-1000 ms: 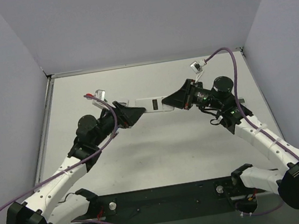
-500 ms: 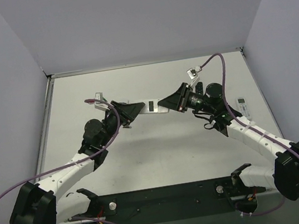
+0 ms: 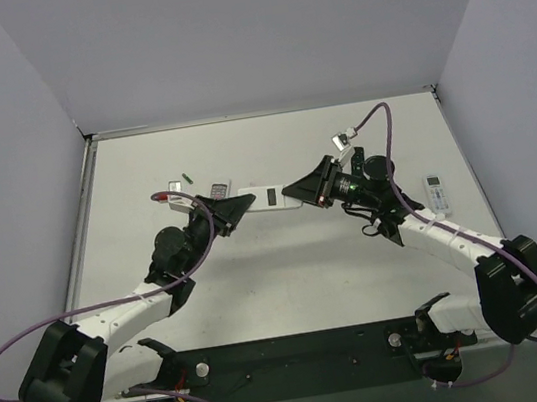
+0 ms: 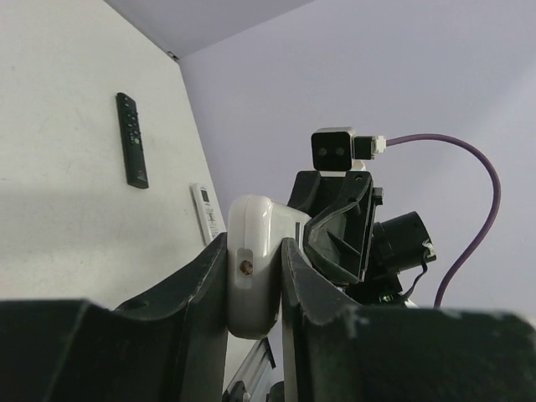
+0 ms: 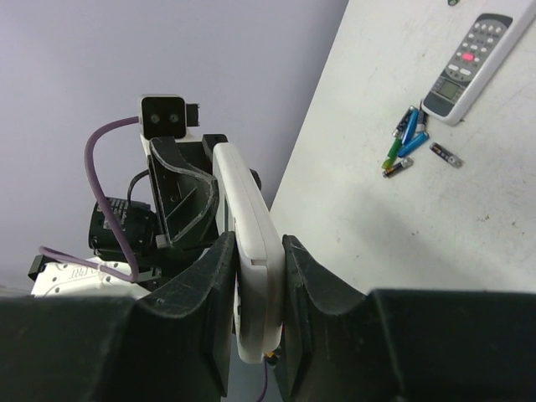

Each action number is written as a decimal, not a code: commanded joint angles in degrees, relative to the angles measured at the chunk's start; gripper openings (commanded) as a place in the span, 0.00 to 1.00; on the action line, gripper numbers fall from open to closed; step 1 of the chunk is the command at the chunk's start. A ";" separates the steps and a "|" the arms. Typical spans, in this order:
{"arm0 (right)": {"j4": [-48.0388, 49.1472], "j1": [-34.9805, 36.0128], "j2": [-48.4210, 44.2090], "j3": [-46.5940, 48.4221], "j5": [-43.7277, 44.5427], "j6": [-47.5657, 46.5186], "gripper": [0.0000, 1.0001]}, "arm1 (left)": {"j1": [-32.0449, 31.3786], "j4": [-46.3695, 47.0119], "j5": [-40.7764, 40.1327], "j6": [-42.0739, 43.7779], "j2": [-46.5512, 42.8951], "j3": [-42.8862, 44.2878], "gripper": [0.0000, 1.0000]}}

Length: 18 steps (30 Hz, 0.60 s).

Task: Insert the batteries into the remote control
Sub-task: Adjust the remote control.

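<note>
The remote control [image 3: 270, 198], white back with a small dark rectangle facing up, hangs above the table's middle, held at both ends. My left gripper [image 3: 241, 205] is shut on its left end; in the left wrist view both fingers [image 4: 209, 268] press the rounded end of the remote control [image 4: 255, 222]. My right gripper [image 3: 297, 192] is shut on the other end, which stands edge-on as the remote control [image 5: 243, 201] between its jaws. Several batteries [image 5: 406, 138], blue, green and dark, lie loose on the table; one green battery [image 3: 185, 174] shows at far left.
A white remote with grey face and light buttons [image 5: 469, 63] lies beside the batteries, and shows as the small remote [image 3: 218, 189] behind my left gripper. Another white remote [image 3: 436, 192] lies at right. A slim black remote [image 4: 132, 151] lies further along the table.
My left gripper's jaws have closed from wide open onto the remote control's left end. Both arms shifted leftward and down, carrying the remote slightly, which uncovered the grey-faced remote and a green battery.
</note>
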 commanded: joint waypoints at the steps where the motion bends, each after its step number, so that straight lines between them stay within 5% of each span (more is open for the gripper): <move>1: 3.17 -0.30 3.59 -1.84 -0.16 -6.01 0.16 | 0.38 -0.57 -5.34 3.74 0.73 -0.76 0.00; 12: 22.23 -2.76 22.31 -4.83 -5.61 -0.48 0.33 | 1.26 12.24 -9.38 1.72 14.53 -5.42 0.00; 18: 23.05 -3.90 27.94 -5.09 -6.75 -1.18 0.39 | 1.96 17.18 -9.56 2.85 20.60 -5.60 0.00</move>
